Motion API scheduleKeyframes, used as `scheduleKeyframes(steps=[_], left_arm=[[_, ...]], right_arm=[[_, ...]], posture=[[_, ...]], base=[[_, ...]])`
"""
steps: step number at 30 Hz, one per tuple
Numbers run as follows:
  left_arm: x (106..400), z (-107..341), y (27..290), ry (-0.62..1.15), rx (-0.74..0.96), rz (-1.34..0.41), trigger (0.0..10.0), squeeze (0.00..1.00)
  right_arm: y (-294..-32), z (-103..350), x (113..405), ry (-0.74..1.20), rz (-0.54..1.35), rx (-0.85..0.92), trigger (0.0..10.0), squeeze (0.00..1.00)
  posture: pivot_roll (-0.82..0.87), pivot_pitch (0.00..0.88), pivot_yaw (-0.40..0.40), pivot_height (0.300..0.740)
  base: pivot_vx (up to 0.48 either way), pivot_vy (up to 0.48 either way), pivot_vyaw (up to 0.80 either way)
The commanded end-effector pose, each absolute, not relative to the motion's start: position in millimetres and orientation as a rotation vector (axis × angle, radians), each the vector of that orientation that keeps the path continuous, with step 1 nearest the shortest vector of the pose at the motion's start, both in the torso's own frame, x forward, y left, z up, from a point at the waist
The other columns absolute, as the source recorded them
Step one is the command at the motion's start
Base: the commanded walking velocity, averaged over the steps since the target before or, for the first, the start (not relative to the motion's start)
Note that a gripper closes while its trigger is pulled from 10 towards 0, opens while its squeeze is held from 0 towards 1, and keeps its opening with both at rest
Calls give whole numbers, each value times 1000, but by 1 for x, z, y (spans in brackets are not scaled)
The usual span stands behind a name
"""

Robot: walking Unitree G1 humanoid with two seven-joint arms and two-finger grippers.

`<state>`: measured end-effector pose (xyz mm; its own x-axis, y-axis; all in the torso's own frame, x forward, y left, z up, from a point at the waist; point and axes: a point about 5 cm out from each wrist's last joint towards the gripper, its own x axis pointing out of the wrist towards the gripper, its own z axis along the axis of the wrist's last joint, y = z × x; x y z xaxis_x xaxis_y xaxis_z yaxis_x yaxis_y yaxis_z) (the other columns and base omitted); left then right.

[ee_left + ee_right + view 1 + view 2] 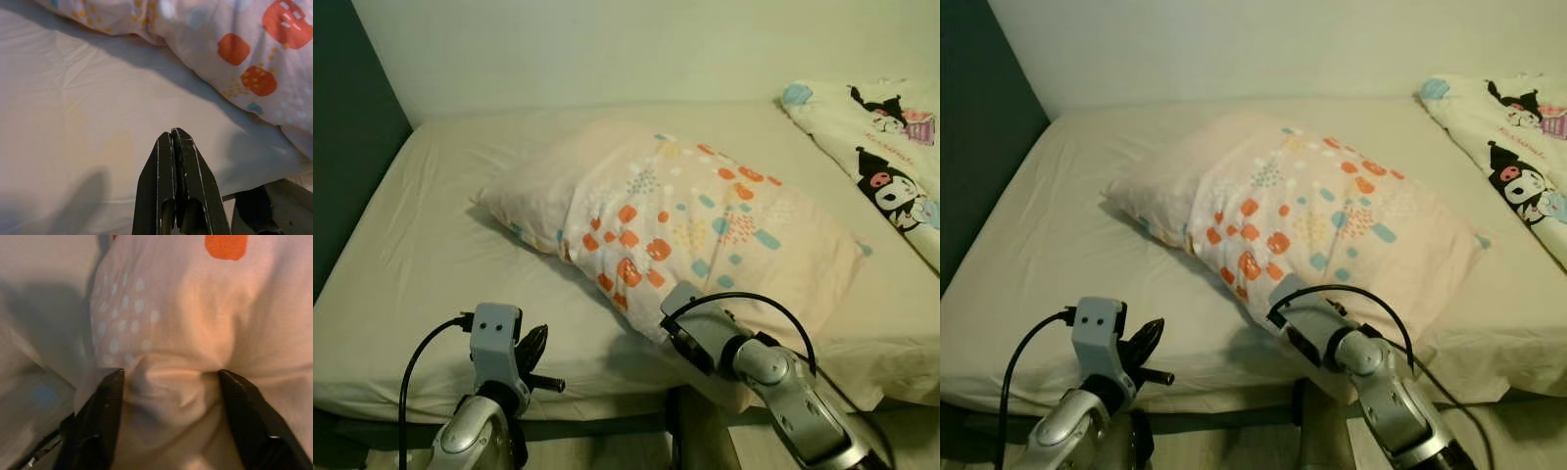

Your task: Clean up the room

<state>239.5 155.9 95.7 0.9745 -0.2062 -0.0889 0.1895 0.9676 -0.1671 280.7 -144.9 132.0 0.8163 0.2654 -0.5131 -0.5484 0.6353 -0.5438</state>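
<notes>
A big pillow [685,230] lies across the middle of the bed [431,255], slanting from the far left toward the near right. Its case is pale peach, printed with orange rounded squares, light blue patches, small yellow dot clusters and patches of white dots. It looks soft and a little rumpled, with a fold running down its left part where the print begins. Its near corner reaches the bed's near edge.

My right gripper [168,382] is at that near corner, low on the right side of the scene. Its two black fingers [98,426] are spread apart with a bunched fold of the pillow's cloth between them, the fabric puckered and pressing against both. I am grasping the pillow there. A black cable [744,304] loops over my right wrist.

My left gripper [175,139] hangs at the near left edge of the bed, beside the pillow but not touching it. Its fingers [159,181] are pressed flat together, clenched on nothing, over the bare cream sheet, which is lightly creased.

On the far right of the bed lies a white blanket [891,157] printed with black and pink cartoon figures, apart from the pillow. A pale wall [607,49] stands behind the bed.
</notes>
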Motion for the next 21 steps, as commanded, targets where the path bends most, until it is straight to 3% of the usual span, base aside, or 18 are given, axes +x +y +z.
scheduleKeyframes(steps=[1,9,15,16,20,21], left_arm=[[236,95,158,116,-190,-213,10000,0],[237,97,154,104,-219,-250,10000,0],[235,99,148,100,-240,-283,10000,0],[235,100,147,102,-245,-291,10000,0],[234,100,146,104,-251,-297,10000,0],[235,100,147,102,-247,-290,10000,0]], right_arm=[[-148,134,279,446,464,-809,10000,1000],[-160,141,281,496,442,-1009,10000,1000],[-170,121,272,614,479,-1114,10000,1000],[-172,115,267,658,495,-1139,10000,0],[-174,104,261,719,517,-1156,10000,0],[-172,102,260,725,516,-1138,4863,0]], posture=[[-95,194,-23,546],[-104,188,-29,546],[-104,182,-34,546],[-102,181,-35,546],[-100,178,-34,546],[-98,177,-33,546]], base=[[0,0,0],[0,0,0],[0,0,0],[0,0,0],[0,0,0],[0,0,0]])
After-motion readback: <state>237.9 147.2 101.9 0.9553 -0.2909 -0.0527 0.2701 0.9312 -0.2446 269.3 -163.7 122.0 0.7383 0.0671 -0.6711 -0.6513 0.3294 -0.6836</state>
